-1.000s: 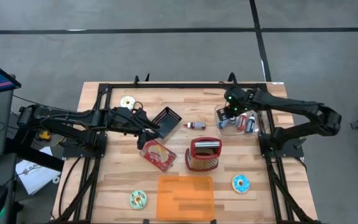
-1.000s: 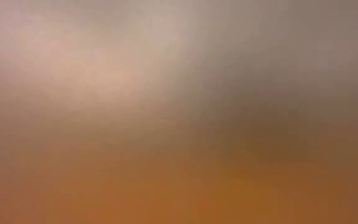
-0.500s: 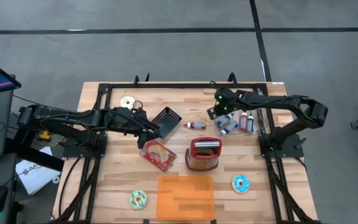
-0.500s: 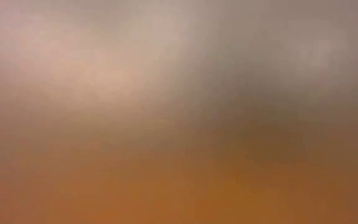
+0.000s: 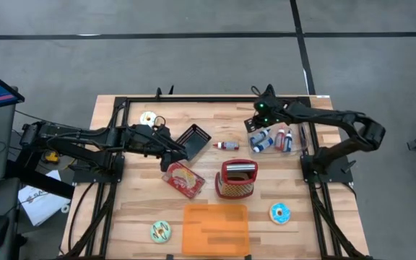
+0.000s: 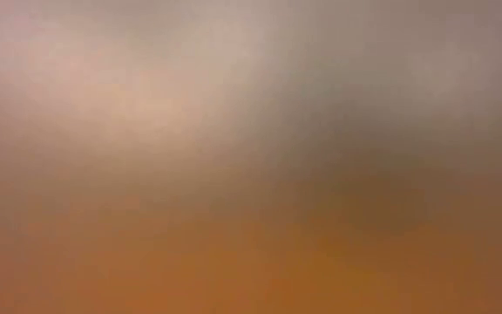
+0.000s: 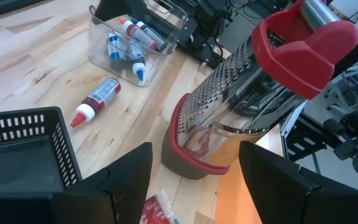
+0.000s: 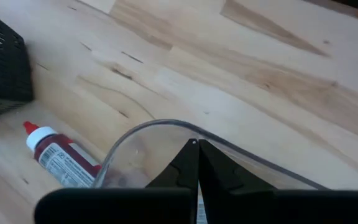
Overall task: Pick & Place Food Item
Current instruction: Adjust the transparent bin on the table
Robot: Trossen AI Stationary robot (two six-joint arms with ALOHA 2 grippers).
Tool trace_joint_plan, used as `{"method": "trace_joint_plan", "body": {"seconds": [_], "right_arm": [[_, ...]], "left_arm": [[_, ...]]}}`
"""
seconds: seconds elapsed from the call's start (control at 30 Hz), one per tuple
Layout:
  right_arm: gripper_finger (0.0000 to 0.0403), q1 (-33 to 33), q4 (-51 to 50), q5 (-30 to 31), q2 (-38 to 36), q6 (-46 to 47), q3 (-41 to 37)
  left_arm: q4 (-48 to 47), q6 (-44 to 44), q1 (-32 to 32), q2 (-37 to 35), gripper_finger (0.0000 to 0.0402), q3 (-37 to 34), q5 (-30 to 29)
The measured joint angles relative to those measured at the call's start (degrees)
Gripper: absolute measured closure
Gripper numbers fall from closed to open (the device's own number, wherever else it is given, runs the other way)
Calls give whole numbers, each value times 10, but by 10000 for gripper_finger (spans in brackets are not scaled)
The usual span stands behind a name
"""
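Reaching looks the step in hand: right tool (image 5: 260, 120), pressed together and empty, hangs at the rim of the clear plastic bin (image 5: 274, 139) of small icing tubes, so it must spread first; left tool (image 5: 181, 152) hovers spread.

table (image 5: 215, 119): wood | on it: grater (image 5: 237, 178), orange board (image 5: 216, 229), donuts (image 5: 280, 212), bottle (image 5: 227, 145)
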Motion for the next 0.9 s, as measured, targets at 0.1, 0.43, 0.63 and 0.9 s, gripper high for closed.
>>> {"method": "trace_joint_plan", "body": {"seconds": [0.1,0.43,0.63,0.9], "right_arm": [[403,0,-6,0,-12,0,0],[403,8,-11,-26,-4,9,0],[403,1,16,-25,33,10,0],[403,-38,46,-23,44,11,0]], "left_arm": [[0,7,0,0,164,0,-3],[0,18,0,0,164,0,-5],[0,17,0,0,164,0,-6],[0,10,0,0,164,0,-3]]}}
